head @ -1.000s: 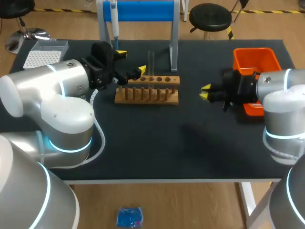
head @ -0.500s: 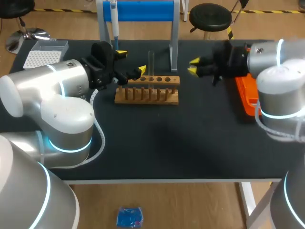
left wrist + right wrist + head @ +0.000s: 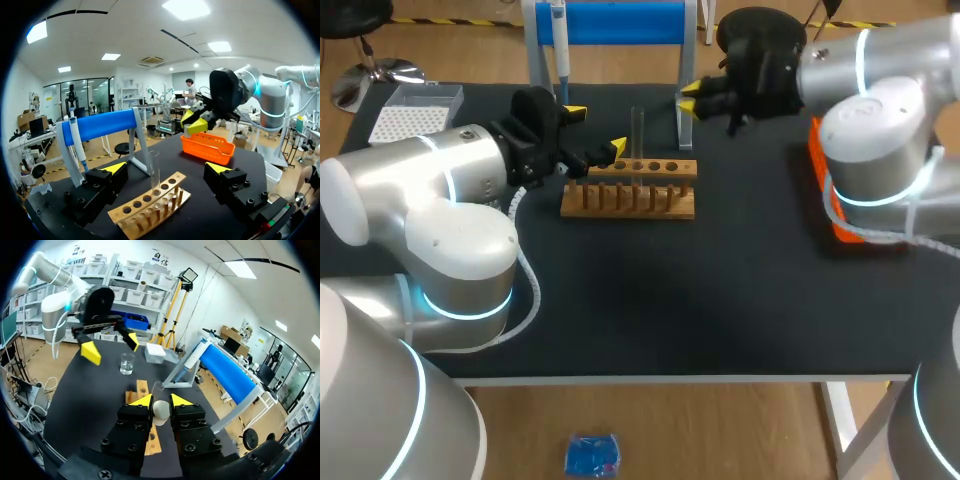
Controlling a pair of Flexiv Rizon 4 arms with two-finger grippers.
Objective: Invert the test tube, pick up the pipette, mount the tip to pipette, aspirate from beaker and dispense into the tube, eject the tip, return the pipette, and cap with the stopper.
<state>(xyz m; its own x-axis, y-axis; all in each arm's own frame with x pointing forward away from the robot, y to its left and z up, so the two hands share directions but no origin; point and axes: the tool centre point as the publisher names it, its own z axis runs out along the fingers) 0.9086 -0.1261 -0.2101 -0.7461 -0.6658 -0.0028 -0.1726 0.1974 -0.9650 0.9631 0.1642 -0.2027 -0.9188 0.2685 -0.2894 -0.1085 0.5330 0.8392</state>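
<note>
A clear test tube (image 3: 638, 133) stands upright in the wooden rack (image 3: 630, 190). My left gripper (image 3: 596, 131) is open just left of the tube. In the left wrist view the tube (image 3: 155, 173) is ahead of the left gripper (image 3: 166, 169), between its spread fingers. My right gripper (image 3: 689, 98) hovers behind and to the right of the rack, near the stand's right post. It is shut on a whitish stopper (image 3: 160, 410). The pipette (image 3: 558, 45) hangs on the blue stand (image 3: 620, 22). A glass beaker (image 3: 127, 363) stands beyond the rack (image 3: 142, 390) in the right wrist view.
A white tip box (image 3: 415, 109) sits at the table's back left. An orange bin (image 3: 841, 228) at the right is largely hidden by my right arm. The stand's legs (image 3: 686, 105) rise just behind the rack.
My right arm has swung from the orange bin at the right to the back and left, ending beside the stand's right post. The left arm has not moved.
</note>
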